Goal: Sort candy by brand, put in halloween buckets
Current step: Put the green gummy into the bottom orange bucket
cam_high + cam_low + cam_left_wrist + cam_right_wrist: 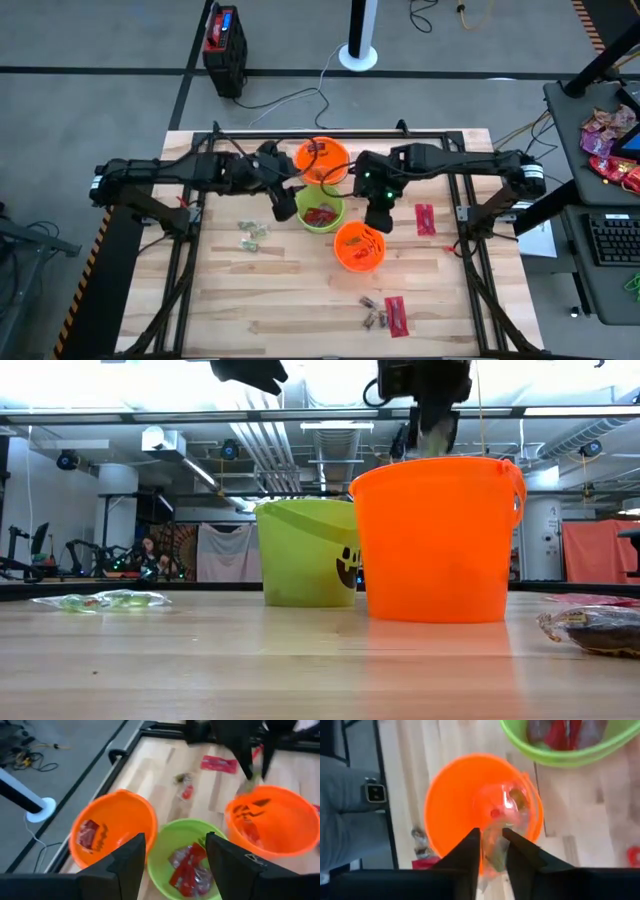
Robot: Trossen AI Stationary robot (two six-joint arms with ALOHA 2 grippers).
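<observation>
The table (300,290) is pale planked wood, slightly glossy. Below the right gripper (492,851), the orange bucket (450,810) is smooth glossy plastic; the candy (507,807) by its fingers is crinkly clear wrap. The green bucket (170,840) under the left gripper (175,865) is shiny plastic.

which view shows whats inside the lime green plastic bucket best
The left wrist view: it looks down into the lime green plastic bucket, showing red packets clearly. The high view shows red contents only small. The right wrist view shows part of its rim and contents. The low view shows only its outer wall.
</observation>
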